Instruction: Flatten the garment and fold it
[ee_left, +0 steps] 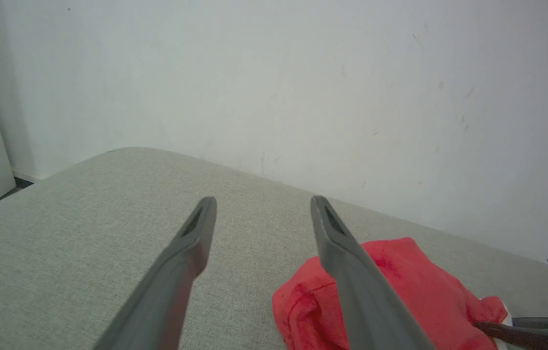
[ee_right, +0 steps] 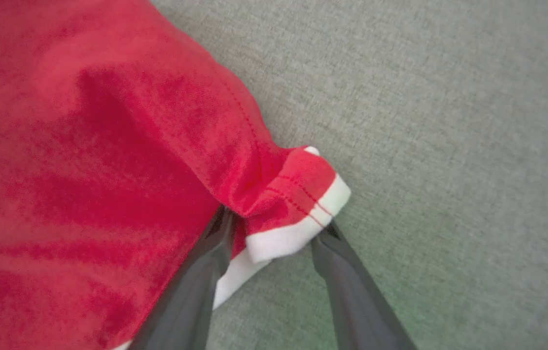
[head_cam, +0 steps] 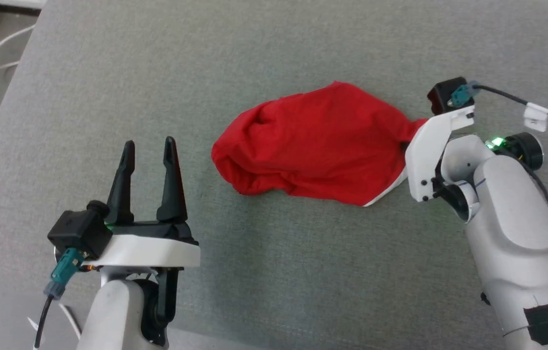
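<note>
Garment (head_cam: 312, 141) looked thin, limp, light; right pincer (ee_right: 274, 233) straddled its white-striped corner, unclenched; left pincer (head_cam: 150, 160) spread, empty.

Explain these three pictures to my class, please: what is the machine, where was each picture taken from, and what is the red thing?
This is a two-armed robot; each arm ends in a pincer with two long dark fingers. The wide picture comes from a camera on its head, looking down at a grey padded surface. The other two come from cameras on its wrists, looking along the fingers.

The red thing is a crumpled garment with a white edge, lying bunched, not yet flattened. The left pincer is open, holds nothing and is apart from the cloth. In the right wrist picture, the right pincer has a finger on each side of the garment's white-trimmed corner, but the fingers are spread, so it looks open rather than clamped.
</note>
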